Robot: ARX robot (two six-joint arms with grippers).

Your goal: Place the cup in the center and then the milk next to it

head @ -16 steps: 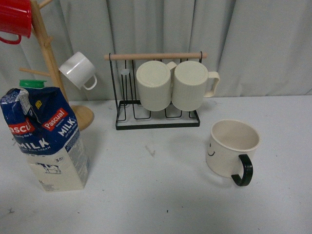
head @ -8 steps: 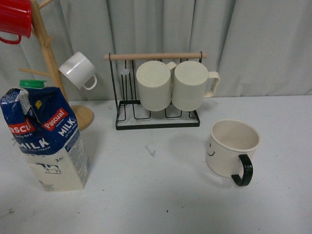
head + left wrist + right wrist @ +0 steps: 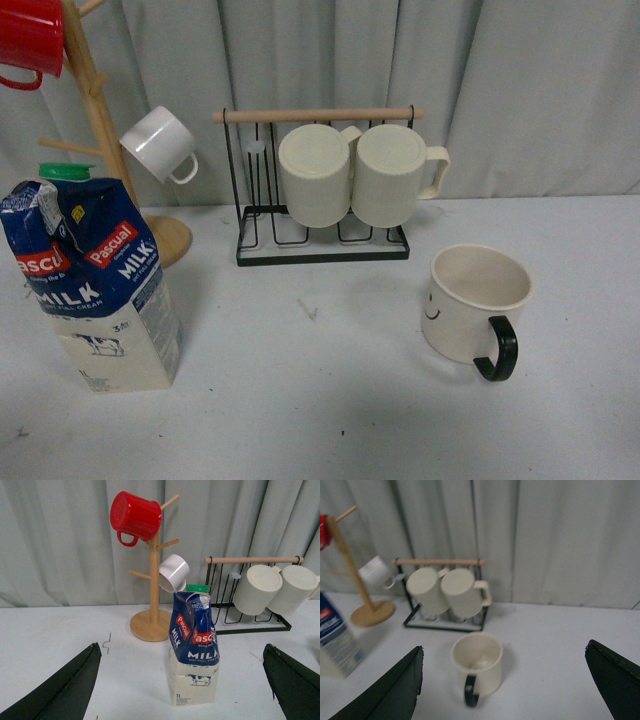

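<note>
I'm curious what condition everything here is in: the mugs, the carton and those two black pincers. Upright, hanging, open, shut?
Cup: upright on the table, empty, handle towards the front camera.
Milk: upright, top crumpled, nothing touching it.
Two ribbed mugs: upside down, tilted, on the wire rack.
Small white cup: hanging tilted on the wooden tree.
Red mug: hanging near the tree's top.
Left pincer: open, holding nothing.
Right pincer: open, holding nothing.

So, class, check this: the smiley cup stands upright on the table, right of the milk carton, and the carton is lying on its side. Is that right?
Not quite. The milk carton stands upright, not on its side, as the front view shows. The smiley cup does stand upright on the table, right of it.
</note>
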